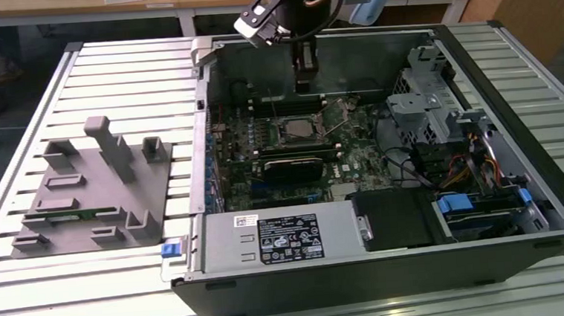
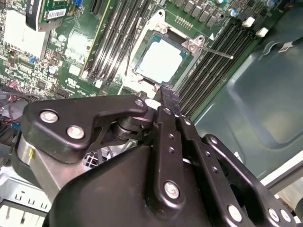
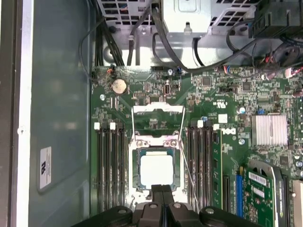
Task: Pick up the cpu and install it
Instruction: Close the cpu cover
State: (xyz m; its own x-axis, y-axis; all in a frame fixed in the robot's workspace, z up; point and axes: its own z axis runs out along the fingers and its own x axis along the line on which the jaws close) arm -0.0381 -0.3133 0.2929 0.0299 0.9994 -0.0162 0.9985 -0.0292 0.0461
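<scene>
The cpu (image 1: pixel 297 131) is a small square chip with a pale silver top, lying flat in the socket on the green motherboard (image 1: pixel 356 149) inside the open computer case. Both wrist views show the cpu (image 2: pixel 161 60) (image 3: pixel 156 170) seated in the socket, and the socket's metal frame (image 3: pixel 157 118) is swung open beside it. My gripper (image 1: pixel 303 82) hangs above the board, just behind the socket in the exterior view. Its two black fingertips (image 3: pixel 162 191) press together with nothing between them. In the second wrist view the gripper (image 2: pixel 168 94) sits close over the socket's edge, apart from the chip.
A grey plastic tray (image 1: pixel 86 194) with upright posts lies on the slatted table at the exterior view's left and holds a thin green strip (image 1: pixel 77 213). In the case are a black ridged block (image 1: pixel 288 169), memory slots (image 3: pixel 111 165), cables, drive cages (image 1: pixel 427 103) and a power supply (image 1: pixel 278 236).
</scene>
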